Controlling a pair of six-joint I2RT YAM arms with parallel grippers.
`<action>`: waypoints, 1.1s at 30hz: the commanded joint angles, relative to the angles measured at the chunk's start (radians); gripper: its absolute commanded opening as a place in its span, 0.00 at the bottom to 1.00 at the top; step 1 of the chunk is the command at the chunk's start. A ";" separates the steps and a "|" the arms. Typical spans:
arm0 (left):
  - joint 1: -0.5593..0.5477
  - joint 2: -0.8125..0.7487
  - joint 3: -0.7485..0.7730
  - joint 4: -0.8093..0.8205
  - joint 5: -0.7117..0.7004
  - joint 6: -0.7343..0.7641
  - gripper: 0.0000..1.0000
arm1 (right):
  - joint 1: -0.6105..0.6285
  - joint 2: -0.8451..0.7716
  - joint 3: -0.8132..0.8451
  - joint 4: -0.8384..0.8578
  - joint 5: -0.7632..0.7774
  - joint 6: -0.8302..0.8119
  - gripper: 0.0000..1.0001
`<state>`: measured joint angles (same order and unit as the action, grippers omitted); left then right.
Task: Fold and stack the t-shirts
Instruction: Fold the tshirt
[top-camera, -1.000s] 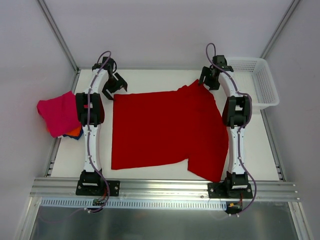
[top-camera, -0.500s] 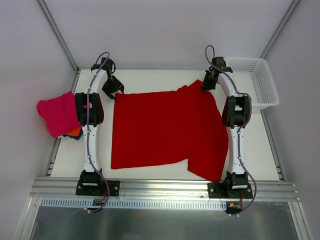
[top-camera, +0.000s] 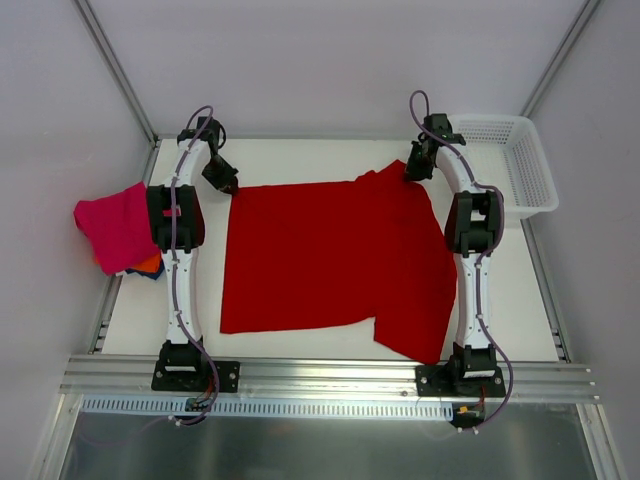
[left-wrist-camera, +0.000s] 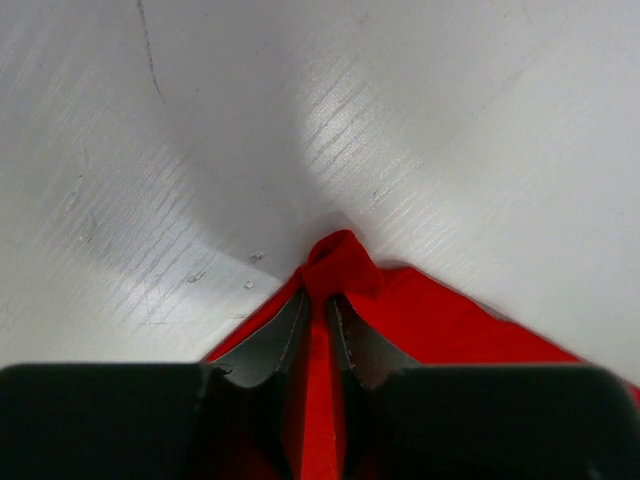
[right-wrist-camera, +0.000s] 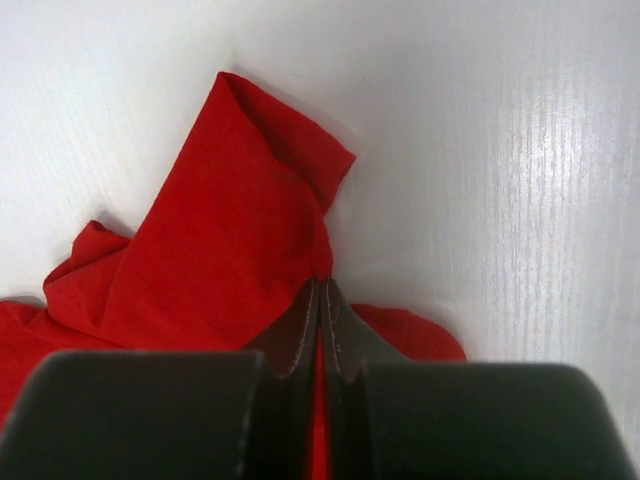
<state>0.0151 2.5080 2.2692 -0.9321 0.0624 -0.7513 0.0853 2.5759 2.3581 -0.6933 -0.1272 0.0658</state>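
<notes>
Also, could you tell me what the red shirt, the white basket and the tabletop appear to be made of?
The red shirt: soft matte cloth, probably knit; it bunches and creases where pinched. Basket: white, apparently plastic, with moulded mesh walls. Tabletop: white, slightly glossy board, finely grooved and scuffed.

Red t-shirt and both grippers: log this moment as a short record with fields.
red t-shirt: spread open on the table, far right corner bunched, not yet folded
left gripper: shut on the shirt's far left corner
right gripper: shut on the bunched far right corner
magenta-pink t-shirt: at the table's left edge, lying over an orange t-shirt
white mesh basket: far right corner, beyond the right arm
</notes>
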 joint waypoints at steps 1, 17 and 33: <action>0.006 0.012 0.000 -0.011 0.010 0.000 0.08 | 0.010 -0.109 -0.016 -0.020 0.026 -0.027 0.01; 0.003 -0.099 -0.026 -0.011 -0.009 0.044 0.00 | 0.037 -0.344 -0.166 -0.034 0.104 -0.133 0.00; -0.009 -0.268 -0.145 -0.011 -0.058 0.139 0.00 | 0.080 -0.549 -0.391 -0.107 0.161 -0.155 0.00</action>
<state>0.0120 2.3100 2.1471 -0.9260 0.0422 -0.6586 0.1566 2.1235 1.9820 -0.7731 0.0139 -0.0727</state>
